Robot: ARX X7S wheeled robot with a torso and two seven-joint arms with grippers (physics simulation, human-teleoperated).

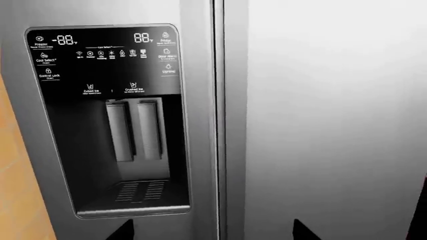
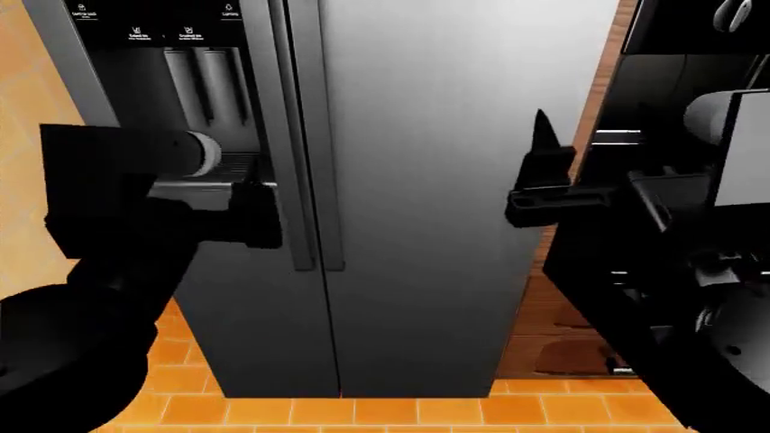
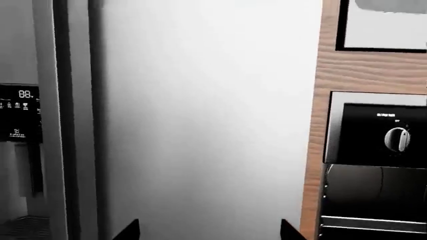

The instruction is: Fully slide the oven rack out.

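The oven (image 3: 377, 132) is built into wood cabinetry to the right of a steel fridge; its black control panel carries a knob (image 3: 398, 138). Below the panel is a dark opening, and thin bright silver bars cross its lower part; these look like the oven rack (image 3: 373, 220). In the head view my right arm hides most of the oven; only short silver bar ends (image 2: 616, 137) show. My right gripper (image 3: 210, 232) is open and empty, facing the fridge door left of the oven. My left gripper (image 1: 212, 232) is open and empty, facing the fridge's dispenser side.
The steel two-door fridge (image 2: 421, 180) fills the space straight ahead, with an ice and water dispenser (image 1: 133, 145) in its left door. A wood panel (image 3: 320, 125) separates fridge and oven. The floor has orange tiles (image 2: 361, 410). A wooden drawer front (image 2: 542, 343) sits low at the right.
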